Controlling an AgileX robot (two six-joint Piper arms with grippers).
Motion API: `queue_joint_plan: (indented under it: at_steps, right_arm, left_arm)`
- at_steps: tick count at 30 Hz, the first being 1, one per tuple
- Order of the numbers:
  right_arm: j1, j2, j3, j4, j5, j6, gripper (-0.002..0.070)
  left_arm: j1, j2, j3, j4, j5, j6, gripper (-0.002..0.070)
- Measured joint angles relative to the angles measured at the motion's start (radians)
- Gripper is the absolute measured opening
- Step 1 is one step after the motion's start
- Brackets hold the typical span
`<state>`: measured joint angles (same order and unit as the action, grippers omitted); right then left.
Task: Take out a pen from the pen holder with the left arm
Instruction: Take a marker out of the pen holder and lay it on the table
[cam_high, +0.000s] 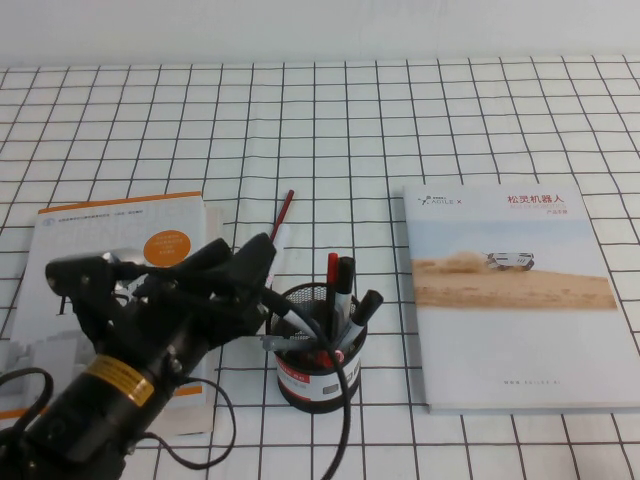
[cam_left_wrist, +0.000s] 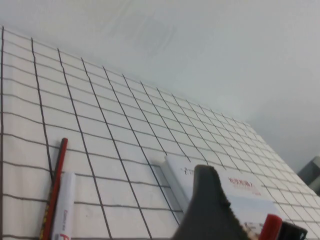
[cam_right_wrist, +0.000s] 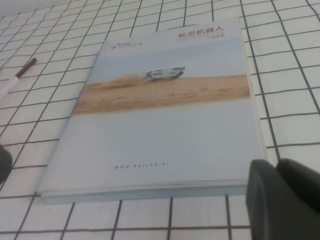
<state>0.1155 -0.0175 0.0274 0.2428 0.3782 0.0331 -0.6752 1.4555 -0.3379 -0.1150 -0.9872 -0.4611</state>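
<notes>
Left gripper (cam_high: 268, 275) is hovering at the left rim of the black mesh pen holder (cam_high: 318, 372). Its fingers (cam_left_wrist: 205, 210) are standing spread and gripping nothing. The slim red pen (cam_high: 284, 213) is lying flat on the white gridded tablecloth (cam_high: 400, 120), beyond the gripper and outside the holder, alongside a white pen (cam_left_wrist: 64, 207). Red and black markers (cam_high: 340, 285) are standing in the holder. Right gripper (cam_right_wrist: 135, 167) is hanging off the near side of the sand-and-sky booklet (cam_right_wrist: 165, 100), fingers closed together, empty.
</notes>
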Motion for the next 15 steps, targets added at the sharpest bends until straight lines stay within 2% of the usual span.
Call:
queue_joint_plan:
  at_steps: [7,15]
  right_arm:
    - [0.000,0.000,0.000,0.000,0.000,0.000,-0.0013]
    - [0.000,0.000,0.000,0.000,0.000,0.000,-0.0013]
  left_arm:
    - [0.000,0.014,0.000,0.152,0.020,-0.014,0.0409]
    - [0.000,0.067,0.000,0.166,0.029,-0.042,0.0409]
